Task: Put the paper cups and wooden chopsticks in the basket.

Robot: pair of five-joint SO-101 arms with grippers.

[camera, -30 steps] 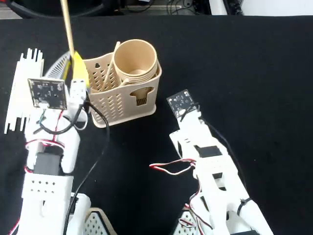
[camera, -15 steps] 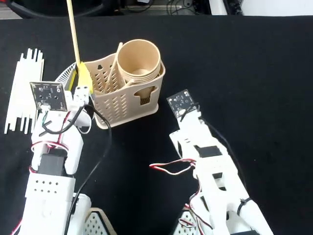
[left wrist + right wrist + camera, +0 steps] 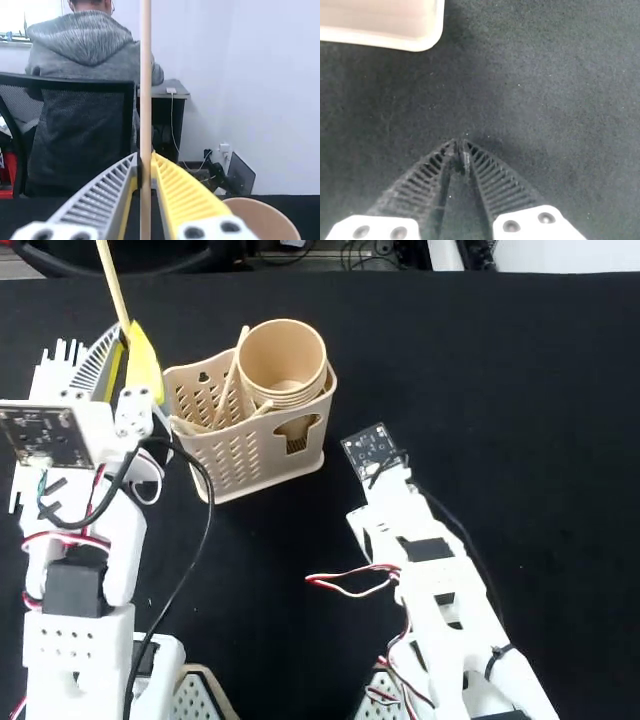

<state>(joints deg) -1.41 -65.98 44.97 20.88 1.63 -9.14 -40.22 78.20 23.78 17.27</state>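
Left tool (image 3: 145, 162), ribbed, around slim straight wooden chopstick (image 3: 145, 75)

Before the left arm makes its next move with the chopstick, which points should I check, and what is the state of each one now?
1. Grip on the chopstick: ok; the left gripper is shut on it and holds it upright.
2. Chopstick above the basket: not ok; in the high view it stands beside the basket.
3. Free space beside the paper cups: ok; that compartment looks partly open.
4. Path clear of the right gripper: ok; it is shut, empty, low over the table.
5. Chopstick's lower end clear of the basket's rim: cannot tell; it is hidden.
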